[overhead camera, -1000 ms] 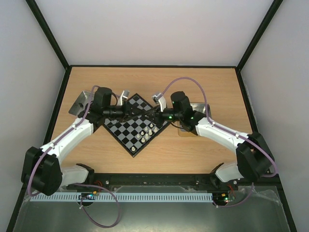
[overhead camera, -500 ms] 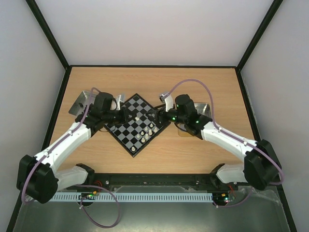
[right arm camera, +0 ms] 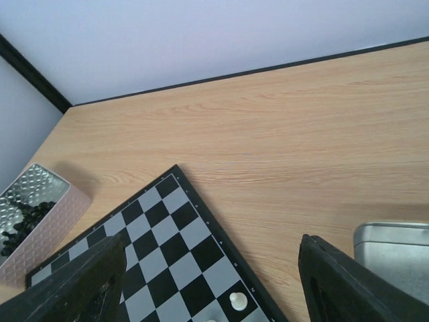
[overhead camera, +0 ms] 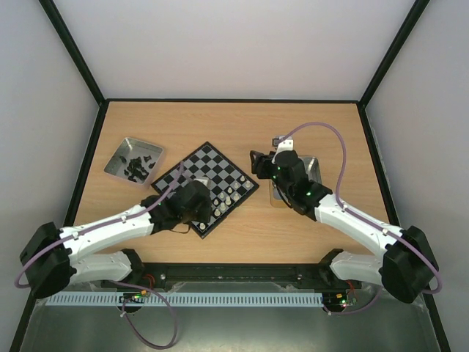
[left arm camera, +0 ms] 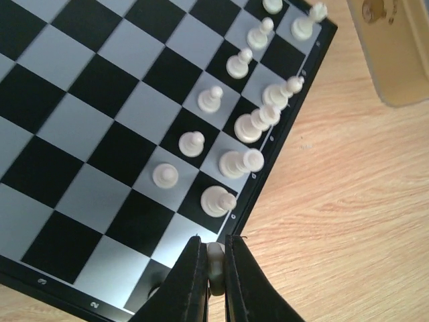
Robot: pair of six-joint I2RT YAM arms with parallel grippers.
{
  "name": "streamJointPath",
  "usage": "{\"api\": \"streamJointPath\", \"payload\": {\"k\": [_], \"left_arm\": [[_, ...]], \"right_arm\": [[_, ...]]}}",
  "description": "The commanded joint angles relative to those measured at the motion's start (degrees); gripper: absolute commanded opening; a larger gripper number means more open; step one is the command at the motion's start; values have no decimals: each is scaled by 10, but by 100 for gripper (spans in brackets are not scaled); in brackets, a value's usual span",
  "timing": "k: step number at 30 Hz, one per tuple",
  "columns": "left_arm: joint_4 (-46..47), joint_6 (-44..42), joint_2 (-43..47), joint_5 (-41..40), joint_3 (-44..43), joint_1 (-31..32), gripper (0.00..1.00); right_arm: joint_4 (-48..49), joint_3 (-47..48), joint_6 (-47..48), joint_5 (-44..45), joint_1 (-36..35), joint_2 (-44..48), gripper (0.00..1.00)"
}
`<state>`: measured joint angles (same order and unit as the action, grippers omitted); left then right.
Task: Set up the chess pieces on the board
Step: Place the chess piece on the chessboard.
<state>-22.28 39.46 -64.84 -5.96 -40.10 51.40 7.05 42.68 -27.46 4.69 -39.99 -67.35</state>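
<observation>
My white pieces nearly fill the board's 4 o'clock edge, my left claw is pinched shut on one more cream piece there and my right claw gapes empty, while the dark pieces wait in the tray at 10 o'clock.

The left gripper points down, jaws pinched on a white chess piece; the right gripper has its jaws spread wide.

Wood grain, sheen and metal
The table is pale wood-grain, smooth and matt; the board has a slight sheen; the chess pieces look like smooth cream plastic; the tray is dimpled, shiny metal
</observation>
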Motion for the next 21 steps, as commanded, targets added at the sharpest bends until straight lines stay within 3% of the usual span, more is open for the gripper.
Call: {"api": "streamJointPath", "payload": {"k": [1,21], "left_arm": [[-9,17,-31,-85,4,50,3],[81,29,-104,-95,55,74,5]], "right_arm": [[3,-6,-30,48,-2,-5,70],[-5,-7,-40,55,0,-16,70]]}}
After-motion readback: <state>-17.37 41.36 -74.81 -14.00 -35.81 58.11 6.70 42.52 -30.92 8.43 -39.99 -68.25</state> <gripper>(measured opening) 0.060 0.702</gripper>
